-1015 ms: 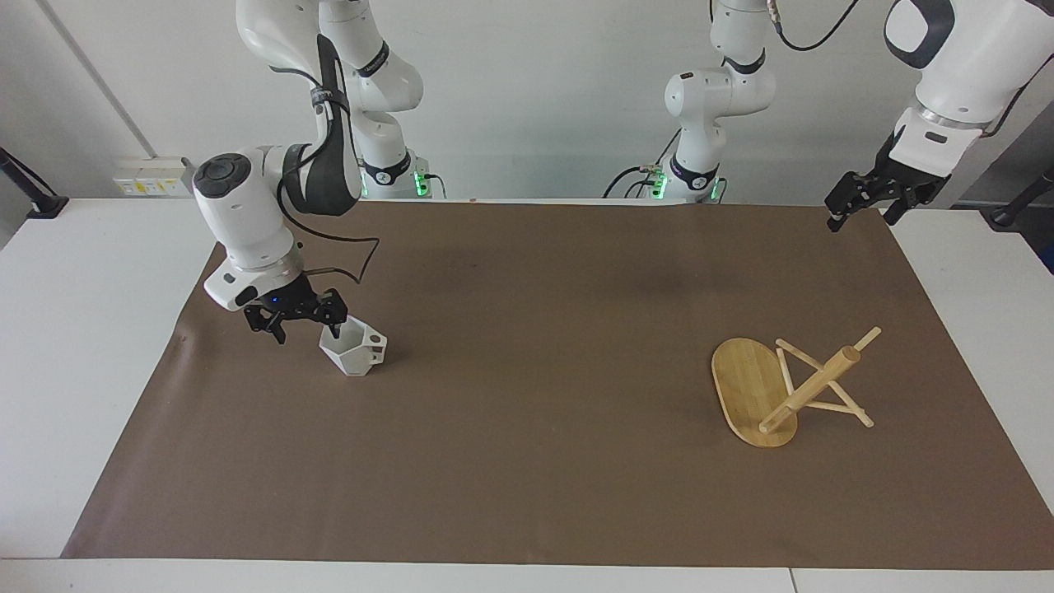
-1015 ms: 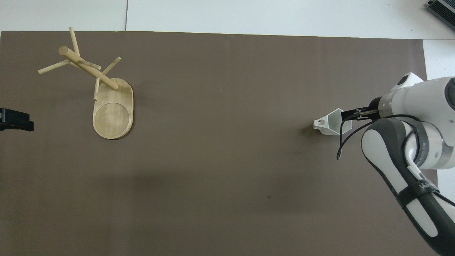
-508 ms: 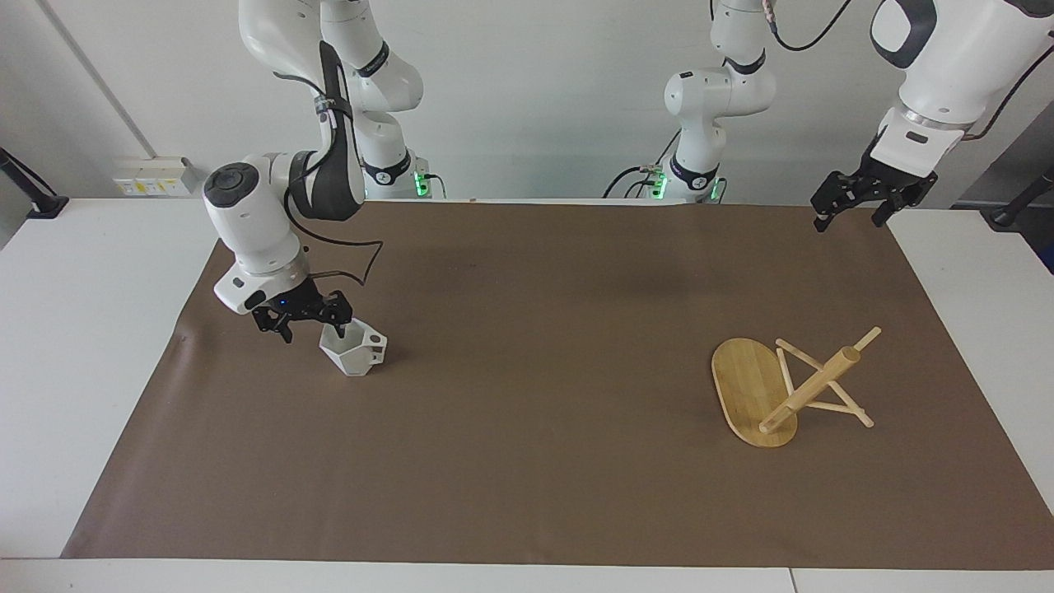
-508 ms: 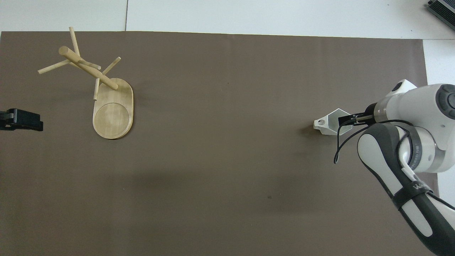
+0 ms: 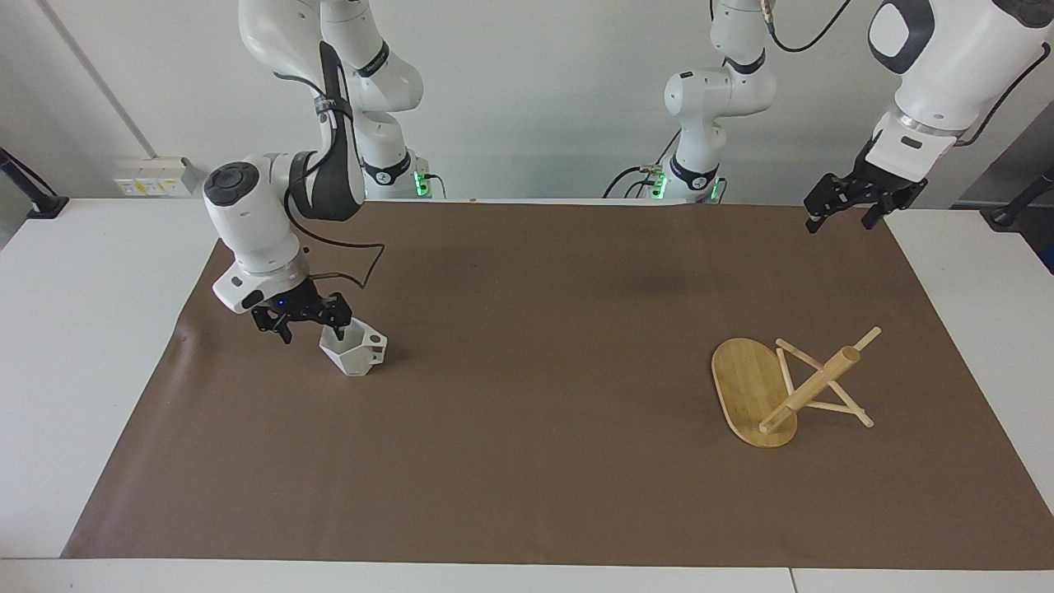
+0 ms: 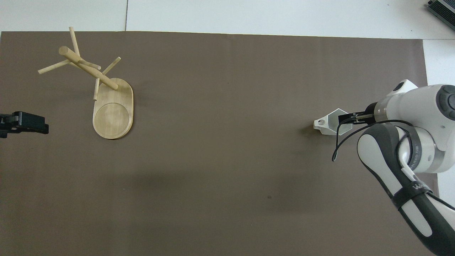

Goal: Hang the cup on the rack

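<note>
Cup (image 5: 354,352) rim's between the right gripper's open fingers for lifting to the rack (image 5: 778,387); left gripper (image 5: 848,202) waits, its fingers open.

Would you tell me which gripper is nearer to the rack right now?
The left. The left gripper hangs above the mat's edge at the rack's end of the table. The right gripper is at the cup, toward the right arm's end.
</note>
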